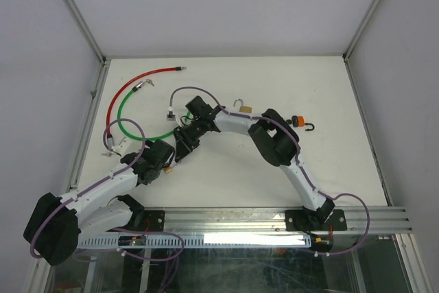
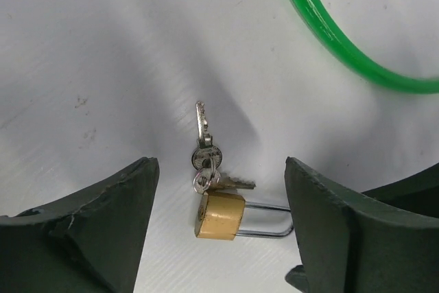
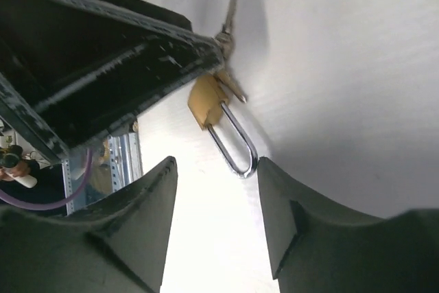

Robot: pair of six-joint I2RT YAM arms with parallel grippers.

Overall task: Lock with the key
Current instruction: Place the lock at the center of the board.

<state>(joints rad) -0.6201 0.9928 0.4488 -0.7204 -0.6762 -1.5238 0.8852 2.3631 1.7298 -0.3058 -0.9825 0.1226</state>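
Observation:
A small brass padlock (image 2: 219, 215) lies on the white table with its steel shackle (image 2: 271, 221) pointing right. A ring with two keys (image 2: 204, 152) lies against its body; neither key shows in the keyhole. My left gripper (image 2: 219, 190) is open, one finger on each side of the padlock, touching nothing. My right gripper (image 3: 216, 169) is open just off the shackle's bend (image 3: 236, 145), with the brass body (image 3: 206, 101) beyond it. In the top view both grippers, left (image 1: 163, 159) and right (image 1: 184, 143), meet over the padlock (image 1: 168, 167).
A green cable (image 1: 137, 132) and a red cable (image 1: 137, 84) curve at the back left. A second brass padlock (image 1: 243, 108), an orange and black piece (image 1: 298, 121) and a black hook (image 1: 310, 127) lie mid-right. The left finger (image 3: 116, 66) fills the right wrist view's upper left.

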